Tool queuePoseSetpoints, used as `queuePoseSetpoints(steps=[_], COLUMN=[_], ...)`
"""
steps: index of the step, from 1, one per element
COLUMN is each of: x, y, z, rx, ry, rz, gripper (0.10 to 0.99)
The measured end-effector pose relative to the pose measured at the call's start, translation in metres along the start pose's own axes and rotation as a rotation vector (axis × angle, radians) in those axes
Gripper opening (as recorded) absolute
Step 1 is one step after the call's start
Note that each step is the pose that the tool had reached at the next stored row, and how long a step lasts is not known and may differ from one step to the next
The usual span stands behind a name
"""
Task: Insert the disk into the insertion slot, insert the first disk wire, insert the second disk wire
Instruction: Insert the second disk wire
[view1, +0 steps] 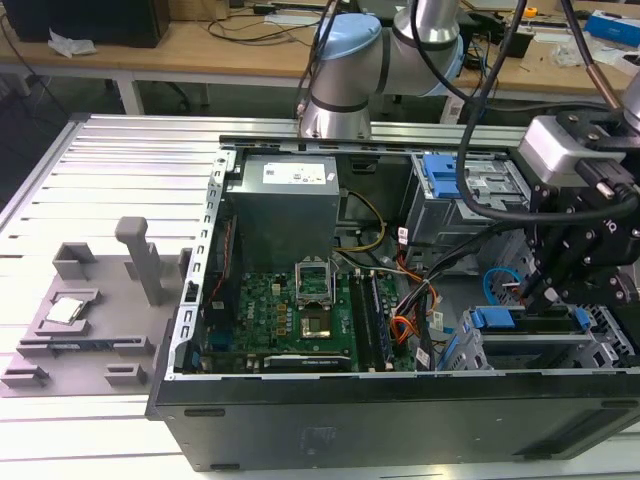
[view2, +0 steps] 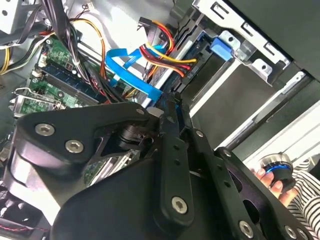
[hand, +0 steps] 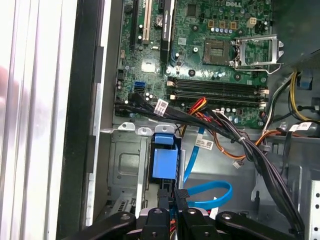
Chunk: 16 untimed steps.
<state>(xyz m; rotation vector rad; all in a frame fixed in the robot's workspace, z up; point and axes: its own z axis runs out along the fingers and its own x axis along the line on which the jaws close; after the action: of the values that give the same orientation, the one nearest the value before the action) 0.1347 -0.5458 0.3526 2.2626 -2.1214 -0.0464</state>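
The disk sits inside the insertion slot (view1: 590, 352), a low grey cage at the case's front on the exterior view's right. Its blue carrier handle (view1: 491, 319) (hand: 165, 162) (view2: 222, 48) faces the motherboard. My gripper (view1: 546, 292) (hand: 172, 199) (view2: 170, 100) hangs right at the other end of the disk. Its fingers (hand: 181, 200) stand close together, pinching the end of the flat blue disk wire (hand: 212, 193) (view2: 131, 71). A bundle of red, orange and yellow wires (view2: 167, 56) runs to the disk's end beside the blue wire.
The motherboard (view1: 300, 310) covers part of the case floor. A taller silver cage with a blue clip (view1: 441, 176) stands behind. Black cable bundles (hand: 240, 140) cross near the gripper. A grey fixture (view1: 90, 310) lies outside the case. A hand with a striped sleeve (view2: 274, 180) holds a round knob.
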Motion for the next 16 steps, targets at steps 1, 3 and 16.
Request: queuePoseSetpoints(steps=[1, 3, 16], x=[0.0000, 0.0001, 0.0004], y=[-0.0006, -0.0016, -0.0071], z=[0.0008, 0.0019, 0.0096], rx=[0.000, 0.000, 0.000], ry=[-0.0001, -0.0002, -0.0039], rz=[0.000, 0.000, 0.000], gripper=[0.165, 0.165, 0.165])
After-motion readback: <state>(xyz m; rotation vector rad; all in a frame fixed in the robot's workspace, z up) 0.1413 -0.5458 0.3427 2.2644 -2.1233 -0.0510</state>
